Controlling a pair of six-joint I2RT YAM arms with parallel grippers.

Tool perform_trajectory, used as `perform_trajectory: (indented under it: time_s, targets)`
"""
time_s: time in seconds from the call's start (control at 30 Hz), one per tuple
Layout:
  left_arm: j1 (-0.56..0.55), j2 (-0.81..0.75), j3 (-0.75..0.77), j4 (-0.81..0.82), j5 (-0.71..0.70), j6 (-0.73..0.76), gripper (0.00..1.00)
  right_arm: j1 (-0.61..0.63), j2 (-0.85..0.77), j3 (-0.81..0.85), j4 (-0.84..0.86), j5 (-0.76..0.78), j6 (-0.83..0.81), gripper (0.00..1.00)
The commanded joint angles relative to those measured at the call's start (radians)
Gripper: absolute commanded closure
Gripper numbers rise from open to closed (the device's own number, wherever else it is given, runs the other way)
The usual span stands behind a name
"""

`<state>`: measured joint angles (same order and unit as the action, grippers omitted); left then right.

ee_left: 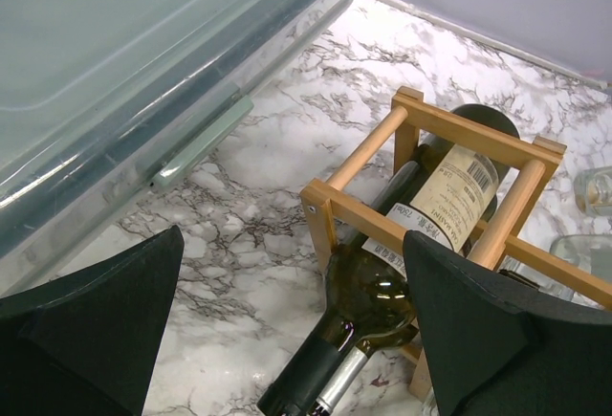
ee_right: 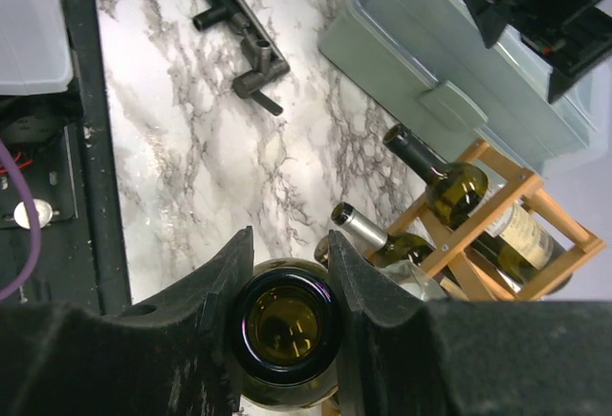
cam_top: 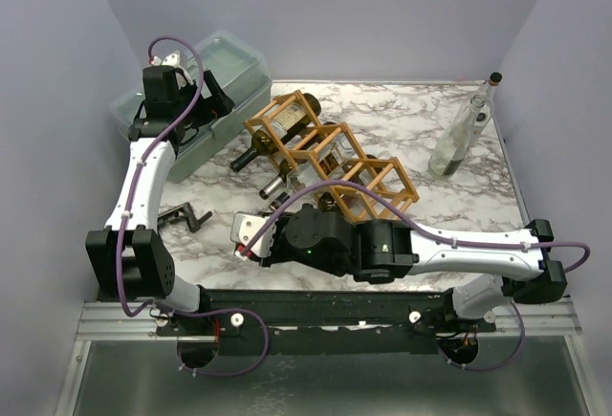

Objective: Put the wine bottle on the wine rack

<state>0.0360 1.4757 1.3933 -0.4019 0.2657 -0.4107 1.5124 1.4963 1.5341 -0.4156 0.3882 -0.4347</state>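
Observation:
The wooden wine rack (cam_top: 330, 153) lies diagonally mid-table and holds a few bottles lying down. My right gripper (cam_top: 251, 241) sits at the rack's near left. In the right wrist view it (ee_right: 289, 261) is shut on the neck of a dark green wine bottle (ee_right: 284, 325), seen end-on from its mouth. The rack (ee_right: 497, 234) is just to the right of it. The arm hides the held bottle in the top view. My left gripper (cam_top: 206, 100) is open and empty beside the rack's far end. Its wrist view (ee_left: 292, 239) looks down on a labelled bottle (ee_left: 449, 196) in the end cell (ee_left: 363, 163).
A pale green plastic bin (cam_top: 225, 72) stands at the back left, close to my left gripper. A clear glass bottle (cam_top: 464, 134) stands upright at the back right. A black tool (cam_top: 184, 215) lies on the marble near the left arm.

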Motion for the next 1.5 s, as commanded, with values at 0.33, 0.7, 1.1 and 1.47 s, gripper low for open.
perform_trajectory:
  time_s: [0.33,0.7,1.1,1.47]
  targets:
    - [0.007,0.0,-0.008,-0.002,0.017,-0.004,0.02,-0.005,-0.201,0.07,-0.068,0.056,0.118,0.99]
    - [0.003,0.014,-0.011,-0.001,0.007,-0.002,0.02,0.014,-0.222,0.024,-0.169,0.268,0.047,0.99]
    - [0.004,0.016,-0.011,-0.002,-0.001,0.003,0.01,0.114,-0.061,0.066,-0.236,0.534,-0.042,0.99]
    - [0.004,0.01,-0.011,-0.002,0.004,0.001,0.01,0.133,0.018,0.045,-0.295,0.627,-0.033,1.0]
